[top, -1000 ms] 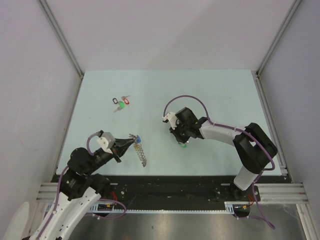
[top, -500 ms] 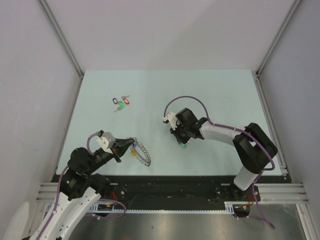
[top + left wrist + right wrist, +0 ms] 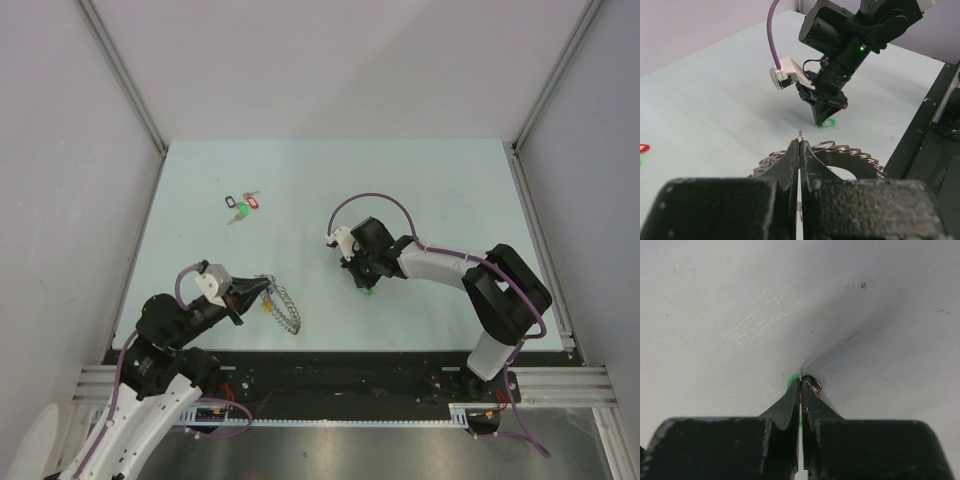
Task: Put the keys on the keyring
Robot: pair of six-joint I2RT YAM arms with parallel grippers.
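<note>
Keyring (image 3: 284,306) is up in the air over the table's (image 3: 450,190) near part, left of middle, and the left gripper (image 3: 262,291) is pinching its rim, jaws tight together. Right gripper (image 3: 364,287) is standing tip-down near the middle, jaws closing flat on the green-tagged key (image 3: 827,123).

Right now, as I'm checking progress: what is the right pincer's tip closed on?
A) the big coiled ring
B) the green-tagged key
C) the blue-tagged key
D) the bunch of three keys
B: the right pincer is shut down at the table, with the green-tagged key showing at its tip and green visible in the slit between its fingers.
</note>
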